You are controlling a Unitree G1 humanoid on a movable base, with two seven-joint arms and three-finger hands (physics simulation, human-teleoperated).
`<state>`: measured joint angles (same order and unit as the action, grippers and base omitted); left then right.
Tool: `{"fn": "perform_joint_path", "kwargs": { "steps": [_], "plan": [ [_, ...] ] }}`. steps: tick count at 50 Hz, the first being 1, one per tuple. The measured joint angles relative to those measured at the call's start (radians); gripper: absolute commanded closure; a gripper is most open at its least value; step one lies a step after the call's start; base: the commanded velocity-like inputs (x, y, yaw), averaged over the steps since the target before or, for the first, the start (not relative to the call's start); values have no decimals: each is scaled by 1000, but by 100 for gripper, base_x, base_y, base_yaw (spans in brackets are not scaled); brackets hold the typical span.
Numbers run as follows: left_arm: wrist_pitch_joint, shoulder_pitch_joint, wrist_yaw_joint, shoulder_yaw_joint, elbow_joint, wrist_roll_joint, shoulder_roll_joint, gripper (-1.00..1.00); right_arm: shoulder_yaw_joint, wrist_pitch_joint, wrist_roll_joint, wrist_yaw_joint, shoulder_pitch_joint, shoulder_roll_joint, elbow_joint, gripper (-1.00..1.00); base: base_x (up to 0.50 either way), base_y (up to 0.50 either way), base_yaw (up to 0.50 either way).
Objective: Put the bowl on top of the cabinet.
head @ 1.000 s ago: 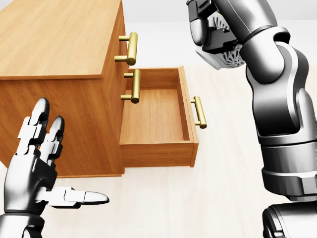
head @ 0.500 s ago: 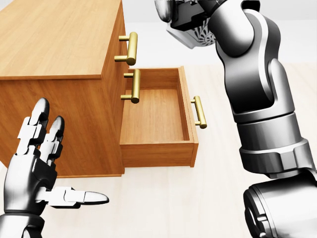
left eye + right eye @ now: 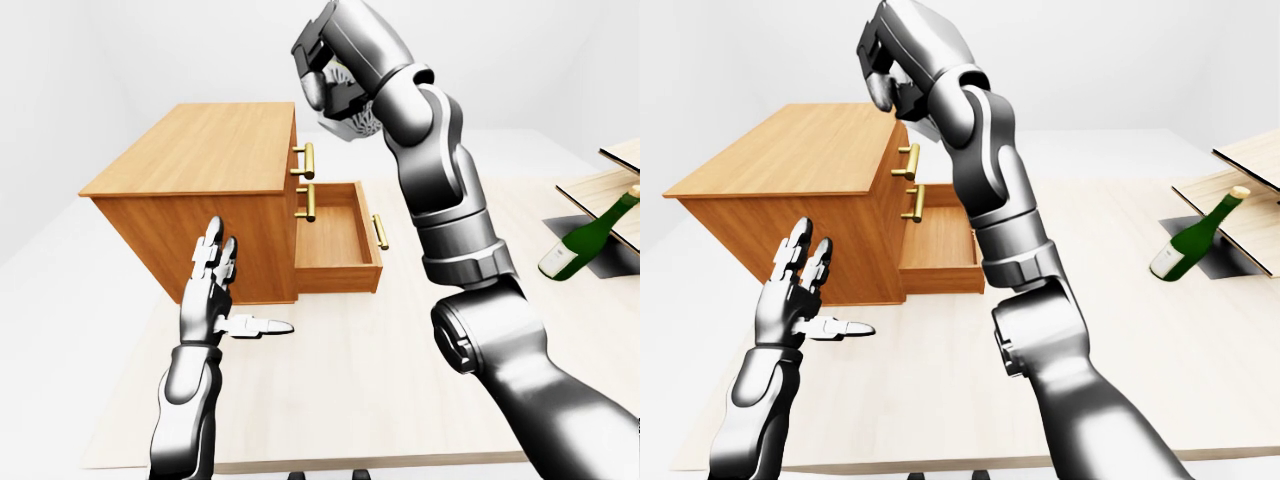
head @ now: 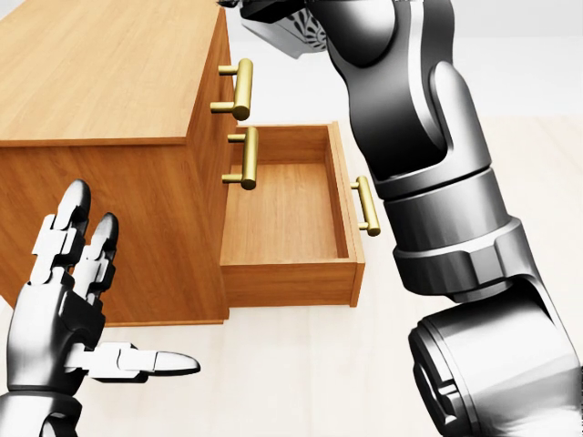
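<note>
**Bowl held high beside the cabinet's right edge**

Your right hand (image 3: 338, 58) is raised high on a steeply bent arm. Its fingers are curled round the small white bowl with a dark pattern (image 3: 350, 120), so the grip is closed on it. In the left-eye view the bowl hangs in the air just right of the top right edge of the light-brown wooden cabinet (image 3: 200, 150) and does not touch it. In the right-eye view the hand overlaps that corner, so you cannot tell how far it reaches over the top.

The cabinet top is a wide flat surface to the left of the hand. Below the bowl a wooden drawer (image 3: 335, 238) stands pulled out to the right. Brass bar handles (image 4: 240, 88) stick out on the same side.

Your left hand (image 3: 212, 290) is low, open and holding nothing, with the fingers (image 3: 213, 250) pointing up. It is near the cabinet's side wall but apart from it.

On the pale wooden table (image 3: 340, 390), well apart to the right, a dark green glass bottle (image 3: 585, 235) leans at flat wooden boards (image 3: 600, 185).
</note>
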<state>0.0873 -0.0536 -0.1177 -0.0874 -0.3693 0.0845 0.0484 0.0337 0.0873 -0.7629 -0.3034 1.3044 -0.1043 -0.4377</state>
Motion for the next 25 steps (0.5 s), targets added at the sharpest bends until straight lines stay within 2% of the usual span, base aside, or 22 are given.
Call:
{"fn": "perform_joint_path", "kwargs": {
  "steps": [25],
  "plan": [
    [0,1,-1,-2,1,6,1,-100,28,0,-31,20,101,90,-89,100,1,0,0]
  ]
}}
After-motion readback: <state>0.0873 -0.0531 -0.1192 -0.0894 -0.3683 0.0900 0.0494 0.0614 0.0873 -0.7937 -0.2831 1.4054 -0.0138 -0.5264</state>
